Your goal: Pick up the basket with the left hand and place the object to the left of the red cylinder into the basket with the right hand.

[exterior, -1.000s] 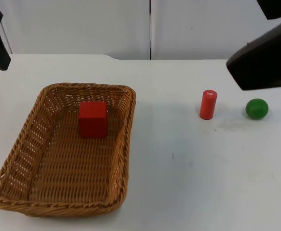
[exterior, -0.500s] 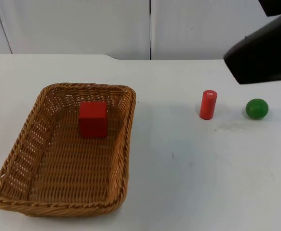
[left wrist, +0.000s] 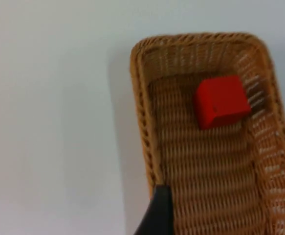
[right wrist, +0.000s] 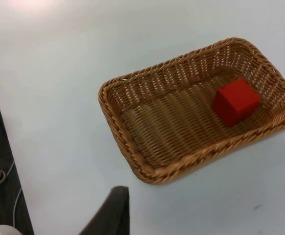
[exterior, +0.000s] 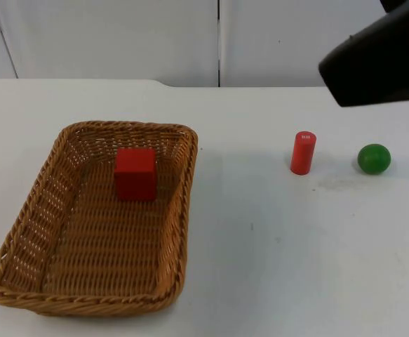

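A robotics lab: a bare white desk (exterior: 274,267) ends at a grey partition wall (exterior: 120,38), and a black robot arm (exterior: 379,67) reaches in above it.

from here i can read no text anywhere. the red cylinder (exterior: 302,152) carries a small pale mark near its top, too tiny for me to make out as letters or numbers.

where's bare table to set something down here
Widest bare patch: between the basket and the red cylinder, running to the front edge. Also behind the basket toward the wall. Tightest: the gap between cylinder and green ball. The basket holds a red cube.
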### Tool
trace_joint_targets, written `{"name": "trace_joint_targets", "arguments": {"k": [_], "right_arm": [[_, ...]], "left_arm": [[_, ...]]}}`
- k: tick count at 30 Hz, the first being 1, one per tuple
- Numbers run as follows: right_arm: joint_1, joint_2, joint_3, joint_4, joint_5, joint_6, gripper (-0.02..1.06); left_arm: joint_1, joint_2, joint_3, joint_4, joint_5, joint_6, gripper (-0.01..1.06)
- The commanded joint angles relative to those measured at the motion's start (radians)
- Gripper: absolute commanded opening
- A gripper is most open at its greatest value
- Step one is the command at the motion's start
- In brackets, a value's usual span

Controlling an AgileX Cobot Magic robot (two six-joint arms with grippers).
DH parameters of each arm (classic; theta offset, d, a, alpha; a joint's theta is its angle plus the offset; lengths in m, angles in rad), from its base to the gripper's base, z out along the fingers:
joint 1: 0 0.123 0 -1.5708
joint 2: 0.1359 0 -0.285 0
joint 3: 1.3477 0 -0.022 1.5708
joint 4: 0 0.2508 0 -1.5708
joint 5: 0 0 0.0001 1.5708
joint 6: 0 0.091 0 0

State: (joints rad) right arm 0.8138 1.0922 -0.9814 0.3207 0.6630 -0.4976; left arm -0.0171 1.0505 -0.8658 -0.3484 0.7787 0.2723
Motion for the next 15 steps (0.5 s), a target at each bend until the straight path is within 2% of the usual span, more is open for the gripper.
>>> {"name": "trace_joint_targets", "arguments": {"k": [1,5,10,15], "right_arm": [[-0.002,-0.010,0.003,0.005,-0.015,0.002,1.05],[-0.002,-0.014,0.036,0.002,-0.057,0.002,1.05],[-0.002,-0.036,0.154,0.002,-0.185,0.013,1.05],[-0.002,-0.039,0.188,0.002,-0.191,0.015,1.05]], "left_arm": [[-0.022,-0.044,0.006,-0.017,-0.002,0.011,0.73],[-0.067,-0.113,0.006,0.009,0.025,0.011,0.73],[-0.085,-0.219,0.015,0.022,0.041,0.014,0.73],[-0.085,-0.297,0.078,0.019,0.026,0.017,0.73]]}}
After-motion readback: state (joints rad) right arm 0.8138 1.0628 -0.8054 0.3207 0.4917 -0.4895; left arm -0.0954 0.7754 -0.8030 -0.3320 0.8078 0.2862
